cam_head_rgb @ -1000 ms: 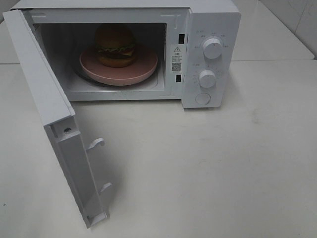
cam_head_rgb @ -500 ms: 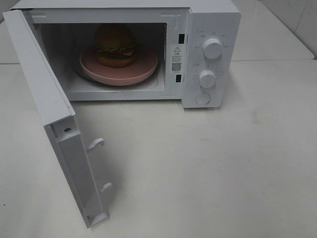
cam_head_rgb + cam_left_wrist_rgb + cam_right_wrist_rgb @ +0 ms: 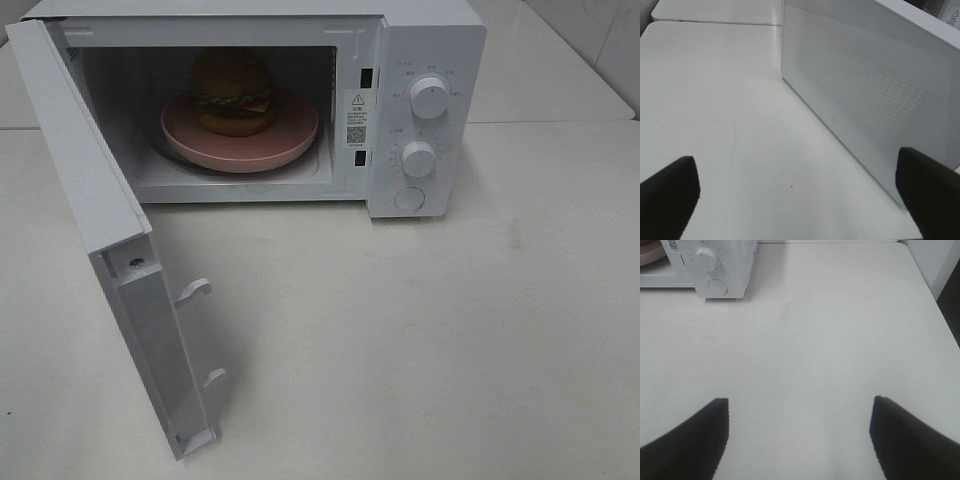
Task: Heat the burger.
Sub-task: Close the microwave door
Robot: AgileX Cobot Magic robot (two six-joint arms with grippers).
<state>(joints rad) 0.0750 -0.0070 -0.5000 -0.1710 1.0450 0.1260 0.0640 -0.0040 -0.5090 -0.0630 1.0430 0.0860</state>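
The burger stands on a pink round plate inside the white microwave, whose door hangs wide open to the left. Neither arm shows in the exterior high view. In the left wrist view my left gripper is open and empty above the table, beside the outer face of the open door. In the right wrist view my right gripper is open and empty over bare tabletop, well back from the microwave's control panel.
Two knobs and a round button sit on the microwave's right panel. The white table spreads in front of the oven. A table edge runs along the right arm's side.
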